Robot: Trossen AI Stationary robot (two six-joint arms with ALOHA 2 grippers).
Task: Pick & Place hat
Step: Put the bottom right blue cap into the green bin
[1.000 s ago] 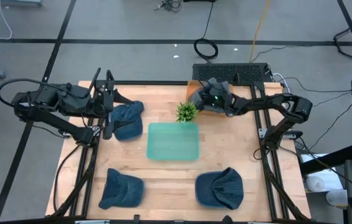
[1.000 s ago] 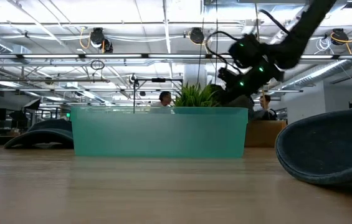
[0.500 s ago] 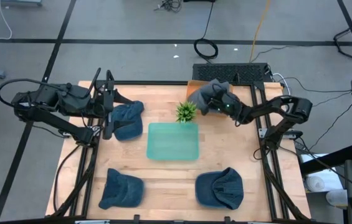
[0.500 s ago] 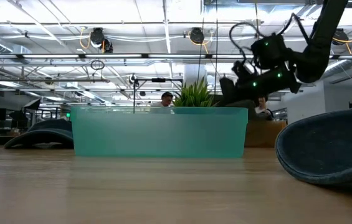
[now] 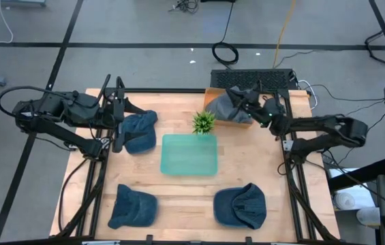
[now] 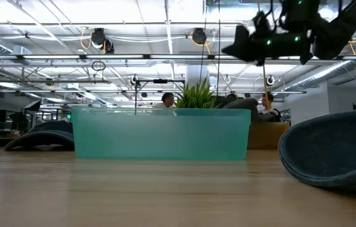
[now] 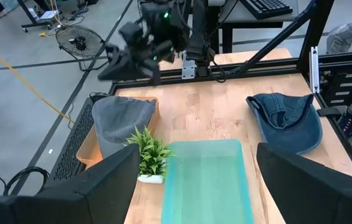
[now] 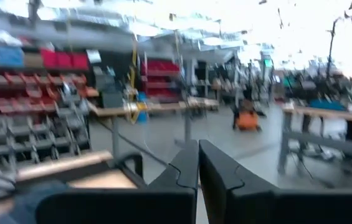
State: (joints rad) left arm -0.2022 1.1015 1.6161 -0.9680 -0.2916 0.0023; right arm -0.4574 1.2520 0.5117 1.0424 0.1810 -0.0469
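A grey fabric hat [image 5: 223, 105] is seen lying in the shallow orange cardboard box [image 5: 241, 120] at the far edge of the light wooden table [image 5: 247, 160], just beside the small green potted plant [image 5: 204, 122] and draped partly over the box rim nearest it. The right gripper [image 5: 237, 93] is held above the far side of that box, raised well clear of the table in the low view, and its dark fingers [image 8: 191, 165] are pressed together with nothing between them. The chief risk judged from here is a snag: the hat hangs over the rim on the plant's side, so it could be dragged out of the box, or the plant tipped, if the arm were swung low across it. The hat lies below the closed fingertips, apart from them, with no contact visible. Three dark blue denim caps are set elsewhere: one [image 5: 140, 131] by the left gripper [image 5: 118, 139], one [image 5: 133, 207] at the near left and one [image 5: 240, 206] at the near right, with the translucent teal plastic tray [image 5: 189, 154] between them at the centre. The left gripper is held still high above the table's left side, over the first denim cap, its fingers [image 7: 101, 180] spread wide and holding nothing.
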